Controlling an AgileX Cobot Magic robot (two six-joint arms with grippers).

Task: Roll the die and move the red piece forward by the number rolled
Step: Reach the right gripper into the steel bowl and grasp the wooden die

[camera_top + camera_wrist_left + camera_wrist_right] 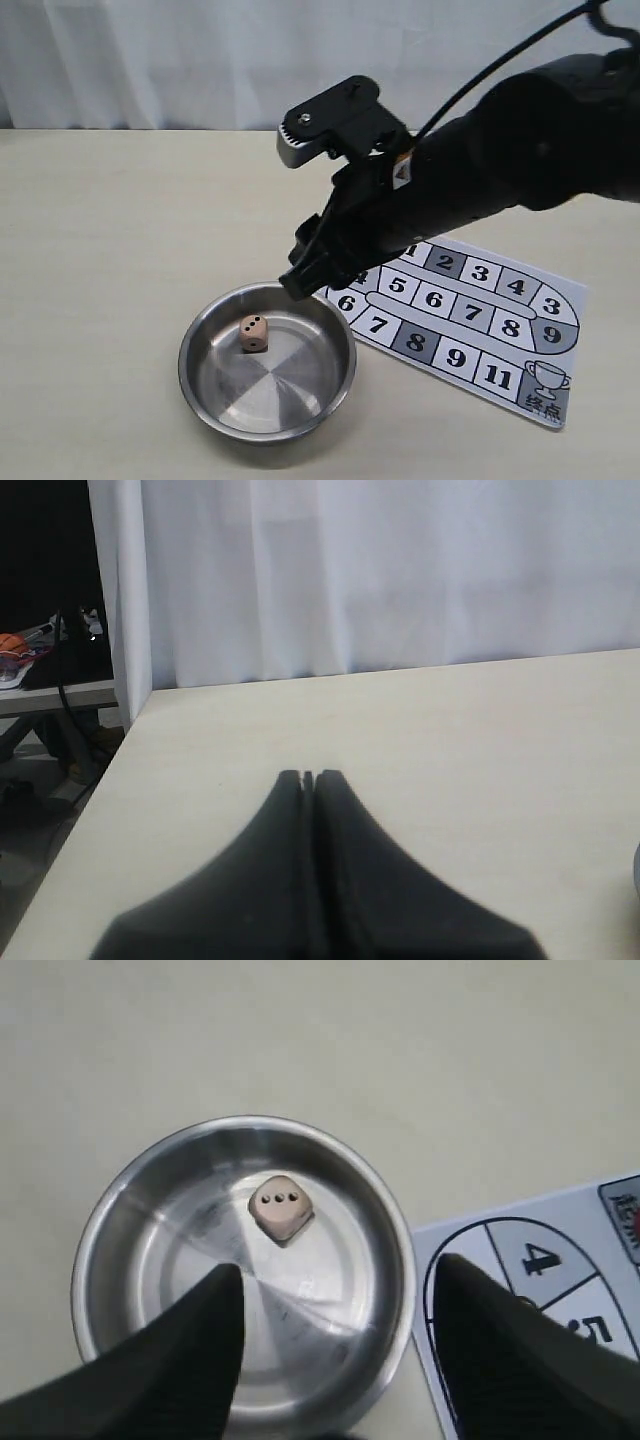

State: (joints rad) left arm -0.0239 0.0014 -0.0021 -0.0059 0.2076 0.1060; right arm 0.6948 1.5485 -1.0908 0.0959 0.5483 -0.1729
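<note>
The die [254,333] lies inside the steel bowl [200,395], a small wooden cube with black pips. In the right wrist view the die [279,1207] shows three pips on its upper face and rests near the bowl's [100,1230] centre. My right gripper [300,280] hangs open above the bowl's rim on the board side, apart from the die; its fingers [340,1265] hold nothing. My left gripper [310,775] is shut and empty over bare table, out of the exterior view. The red piece shows only in part, at the right edge of the right wrist view.
The numbered board [470,330] lies flat just right of the bowl, and my right arm covers its upper left part. One corner of the board [560,1260] sits beside the bowl rim. White curtains [150,60] stand behind the table.
</note>
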